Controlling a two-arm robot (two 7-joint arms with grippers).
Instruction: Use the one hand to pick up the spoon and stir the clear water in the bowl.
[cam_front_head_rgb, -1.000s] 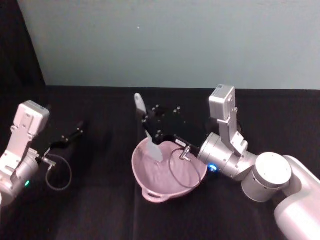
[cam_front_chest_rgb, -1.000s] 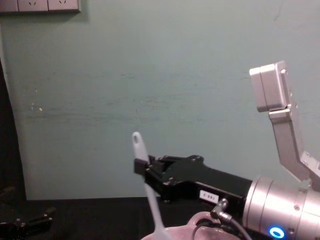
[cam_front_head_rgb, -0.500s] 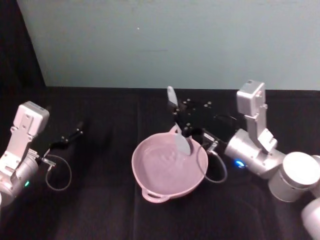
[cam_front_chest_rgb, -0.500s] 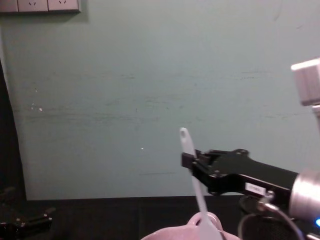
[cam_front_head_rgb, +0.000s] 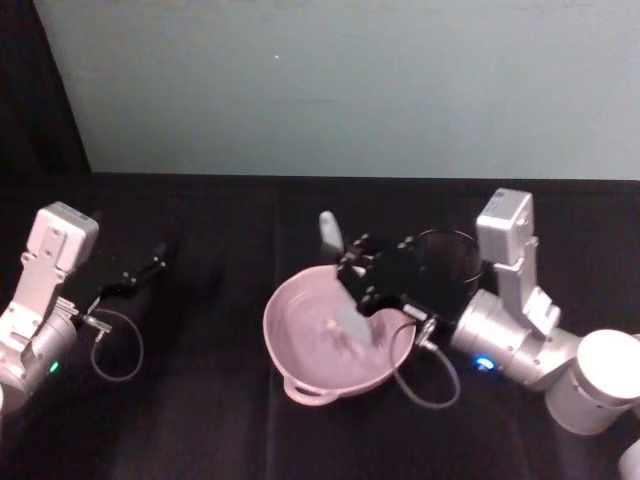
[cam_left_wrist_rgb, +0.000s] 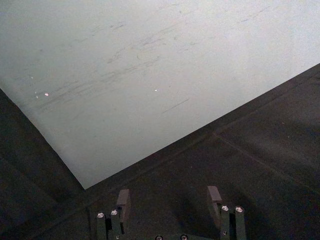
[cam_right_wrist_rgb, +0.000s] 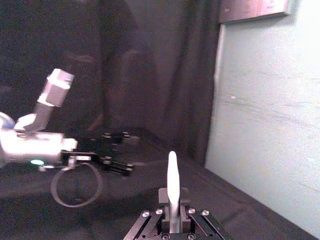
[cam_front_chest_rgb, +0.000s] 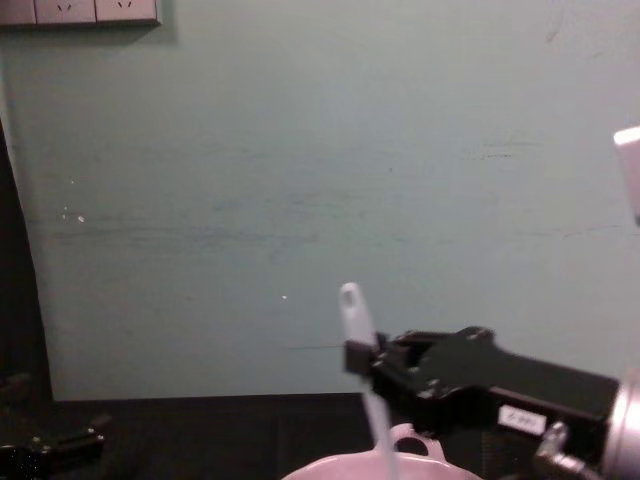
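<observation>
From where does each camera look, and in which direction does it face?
Head: high on the body, looking down at the table; both arms show, the right tool holding the spoon in the bowl.
Chest: lower, facing the wall across the table; the right tool enters from the right.
Left wrist: on the parked arm, facing wall and table; its open left tool shows.
Right wrist: looks along its own tool toward the left arm.
Shared: head, chest and right wrist all show the spoon.
</observation>
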